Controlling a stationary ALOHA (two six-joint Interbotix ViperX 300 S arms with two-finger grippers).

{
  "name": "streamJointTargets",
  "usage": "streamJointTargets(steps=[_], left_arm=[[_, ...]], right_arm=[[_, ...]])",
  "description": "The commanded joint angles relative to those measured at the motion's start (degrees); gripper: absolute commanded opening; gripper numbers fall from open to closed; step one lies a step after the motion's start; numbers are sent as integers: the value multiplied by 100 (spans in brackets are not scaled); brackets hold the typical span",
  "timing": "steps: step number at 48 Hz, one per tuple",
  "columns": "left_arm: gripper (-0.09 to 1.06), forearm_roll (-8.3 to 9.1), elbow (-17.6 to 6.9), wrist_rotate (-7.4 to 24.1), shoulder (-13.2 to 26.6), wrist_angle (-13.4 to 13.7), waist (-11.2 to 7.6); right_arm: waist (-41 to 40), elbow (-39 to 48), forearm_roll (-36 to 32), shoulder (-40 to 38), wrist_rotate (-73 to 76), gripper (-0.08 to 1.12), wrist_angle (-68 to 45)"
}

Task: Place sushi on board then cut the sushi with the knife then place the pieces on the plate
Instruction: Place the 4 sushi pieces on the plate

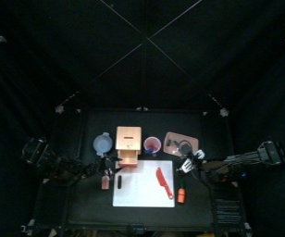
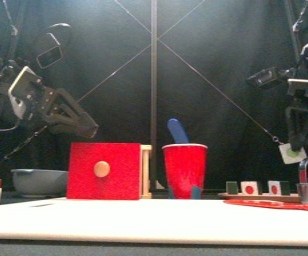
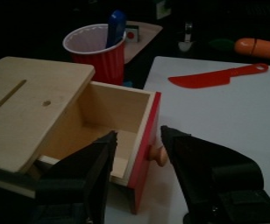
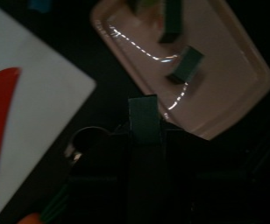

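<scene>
right gripper (image 1: 189, 168) clamping 1 dark green sushi piece (image 4: 145, 122) | pink tray (image 4: 225, 74) lying just ahead, 3 pieces (image 4: 187, 66) resting on it | step: plating cut pieces | next: carrying it over the tray, releasing | left gripper (image 3: 138, 138) spreading wide, straddling the wooden box's red drawer front (image 3: 145, 179)

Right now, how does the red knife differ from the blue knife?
The red knife lies flat on the white board; the blue knife stands on end in the red cup. The red knife shows whole, while the blue knife shows only its upper end above the cup's rim. Both are toy knives.
</scene>
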Motion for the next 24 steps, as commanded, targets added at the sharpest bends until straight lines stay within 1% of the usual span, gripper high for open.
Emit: streamJointTargets(steps=[1,6,17,20,24], left_arm=[[83,9,-62,0,0,62,18],[83,9,-70,0,26,97,9],[83,26,-105,0,149,114,9],[83,26,-149,0,185,114,0],[83,44,-193,18,193,123,-18]], right_arm=[[-650,193,-35,-334,0,61,-62],[-1107,369,-97,-378,0,61,-299],[-2575,703,79,-123,0,61,-1178],[-3041,773,105,-79,-9,62,-1494],[-3472,853,62,-70,-44,62,-1907]])
